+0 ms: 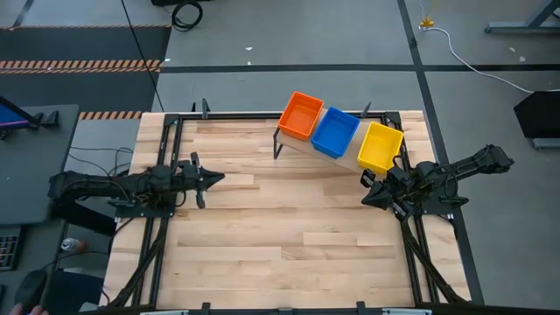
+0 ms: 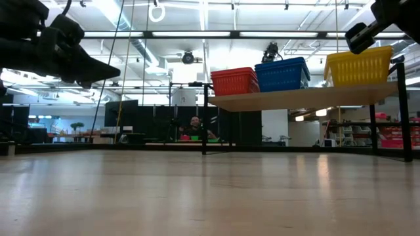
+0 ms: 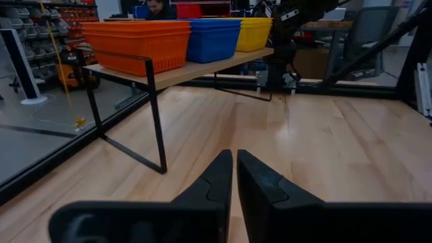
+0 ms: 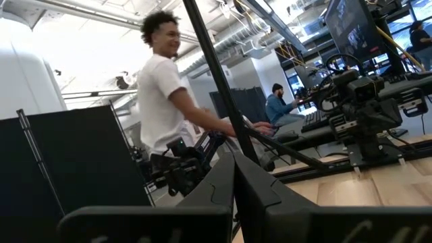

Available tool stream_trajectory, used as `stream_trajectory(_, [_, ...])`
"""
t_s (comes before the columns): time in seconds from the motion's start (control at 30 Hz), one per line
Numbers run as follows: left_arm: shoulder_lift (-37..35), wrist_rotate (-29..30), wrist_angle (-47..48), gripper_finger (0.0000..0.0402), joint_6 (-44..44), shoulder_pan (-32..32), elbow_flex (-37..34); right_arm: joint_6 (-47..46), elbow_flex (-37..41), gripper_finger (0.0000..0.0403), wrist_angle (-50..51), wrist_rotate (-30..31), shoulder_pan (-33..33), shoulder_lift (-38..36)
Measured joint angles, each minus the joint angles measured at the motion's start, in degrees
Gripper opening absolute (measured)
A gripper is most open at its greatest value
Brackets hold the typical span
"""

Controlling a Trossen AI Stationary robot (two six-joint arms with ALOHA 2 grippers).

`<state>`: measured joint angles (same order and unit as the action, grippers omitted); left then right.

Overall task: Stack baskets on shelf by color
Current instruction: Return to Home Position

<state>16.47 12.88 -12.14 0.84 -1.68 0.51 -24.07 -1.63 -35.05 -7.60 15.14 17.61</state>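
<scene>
Homing: baskets (image 1: 335, 131) sorted on shelf (image 2: 295, 98) | my left gripper (image 1: 213, 178) and right gripper (image 1: 367, 199) pinched together, empty | hold still, clear of yellow basket (image 1: 380, 147) and shelf.

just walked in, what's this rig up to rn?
Nothing is being handled at this moment. The orange baskets, blue baskets and yellow baskets sit side by side on the shelf, grouped by colour. The left gripper hovers shut and empty over the left side of the table. The right gripper, also shut and empty, hangs beside the yellow end of the shelf. The stacking looks done.
</scene>
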Motion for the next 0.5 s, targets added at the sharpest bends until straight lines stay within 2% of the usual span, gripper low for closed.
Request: stream_trajectory(0.5, [0.00,-0.04,-0.02,0.0023,0.01,0.03,0.00,0.01,0.00,0.0012,0.00,0.00,0.01,0.00])
